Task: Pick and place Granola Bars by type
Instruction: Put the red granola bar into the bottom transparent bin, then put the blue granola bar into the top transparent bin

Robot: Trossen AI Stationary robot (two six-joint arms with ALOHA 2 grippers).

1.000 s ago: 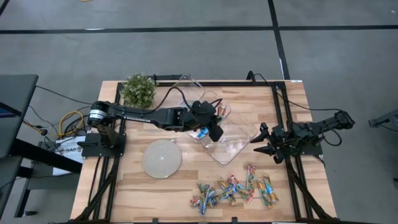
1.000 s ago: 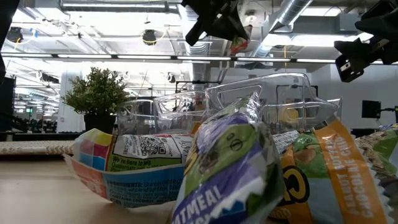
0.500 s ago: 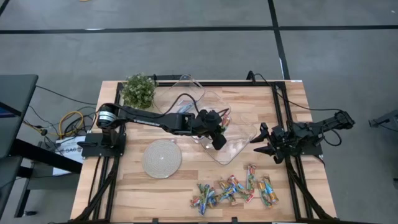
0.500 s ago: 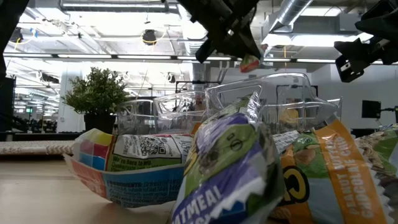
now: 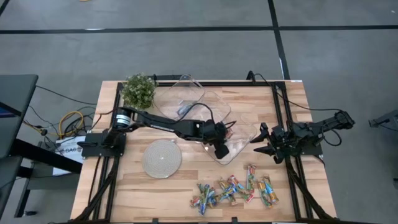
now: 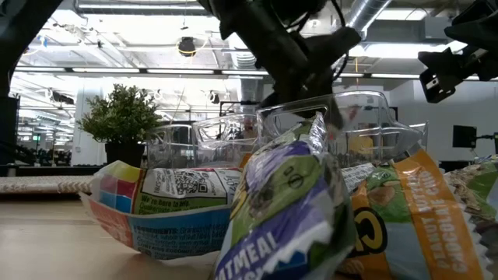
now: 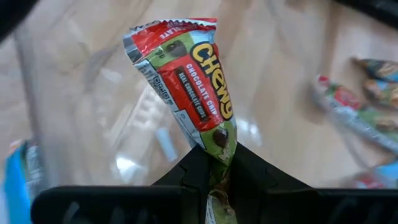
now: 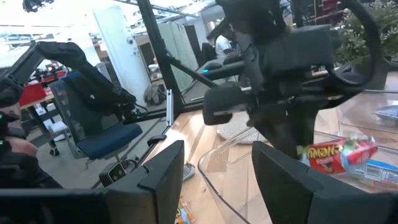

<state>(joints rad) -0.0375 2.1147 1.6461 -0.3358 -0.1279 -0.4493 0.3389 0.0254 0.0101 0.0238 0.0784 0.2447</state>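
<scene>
My left gripper [image 5: 221, 151] reaches over the clear tray [image 5: 239, 148] nearest the right arm and is shut on a red-and-green "Chewy" granola bar [image 7: 193, 81], which also shows in the right wrist view [image 8: 336, 152]. A blue-and-white bar [image 8: 380, 168] lies in the tray beside it. Several multicoloured bars [image 5: 233, 190] lie in a heap by the table's near edge and fill the front of the low view [image 6: 288, 210]. My right gripper [image 5: 259, 142] waits open at the table's right side, just right of that tray. My left gripper pinches the Chewy bar by one end of its wrapper [image 7: 219, 142] between its two fingers. The fingers come slanting down from the table's left. The bar sticks out past the fingertips inside the tray; whether its free end [image 7: 168, 31] touches the tray, I cannot tell.
Two more clear trays [image 5: 186, 93] [image 5: 214, 111] sit toward the far edge. A round grey disc [image 5: 161, 158] lies left of centre and a potted plant [image 5: 138, 91] stands at the far left corner. Bare wood lies between disc and heap.
My left gripper, still shut on the Chewy bar, has moved toward the table's near right and come down from above the trays into the tray nearest the right arm. The arm has stretched out further.
</scene>
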